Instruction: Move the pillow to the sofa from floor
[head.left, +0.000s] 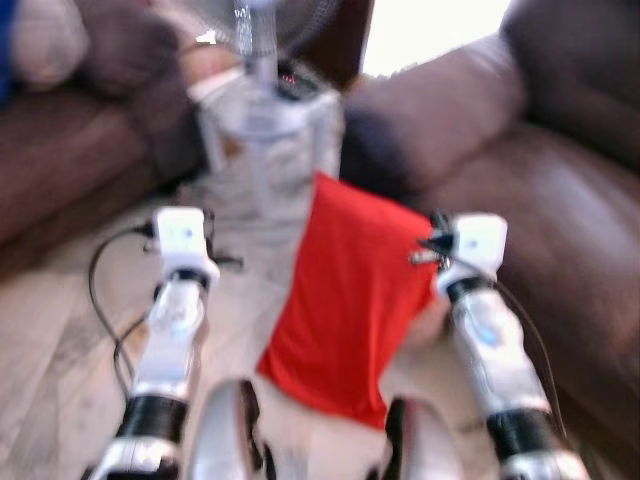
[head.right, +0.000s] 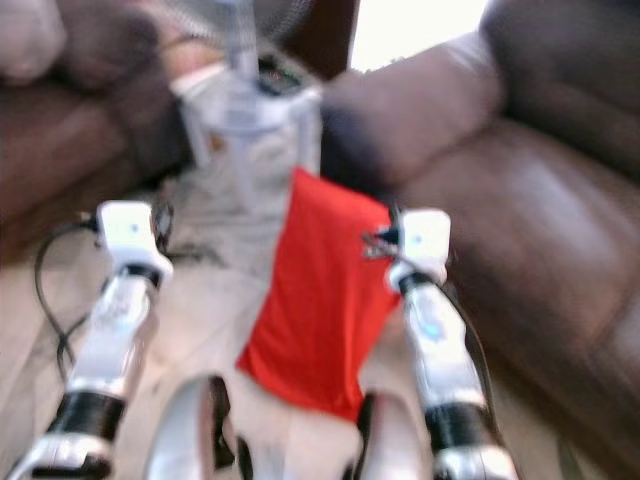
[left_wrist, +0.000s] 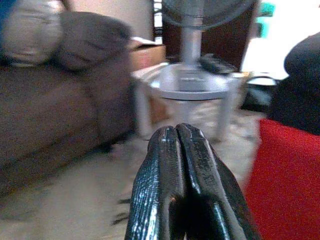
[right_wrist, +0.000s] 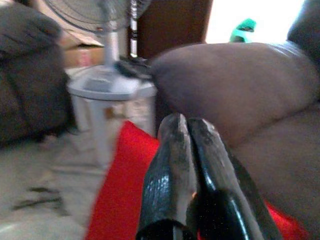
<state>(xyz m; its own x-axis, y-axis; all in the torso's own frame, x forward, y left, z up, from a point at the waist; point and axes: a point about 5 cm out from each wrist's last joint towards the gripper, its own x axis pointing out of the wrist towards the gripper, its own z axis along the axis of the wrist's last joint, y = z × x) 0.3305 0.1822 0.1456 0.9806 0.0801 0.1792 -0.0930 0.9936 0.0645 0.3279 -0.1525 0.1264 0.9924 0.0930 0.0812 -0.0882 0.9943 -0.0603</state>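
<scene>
Both my end effectors, left (left_wrist: 177, 131) and right (right_wrist: 192, 125), are pressed together, the red pillow (head.left: 350, 300) seemingly off the floor (head.left: 60, 330) between my arms.

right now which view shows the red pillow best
The left eye view: the whole red pillow lies between the arms. The right eye view matches it. Each wrist view catches just a red part beside shut fingers.

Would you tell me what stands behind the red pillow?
Behind the red pillow stands a white stool carrying a fan; the brown sofa lies beside it. The floor under the pillow is covered.
</scene>
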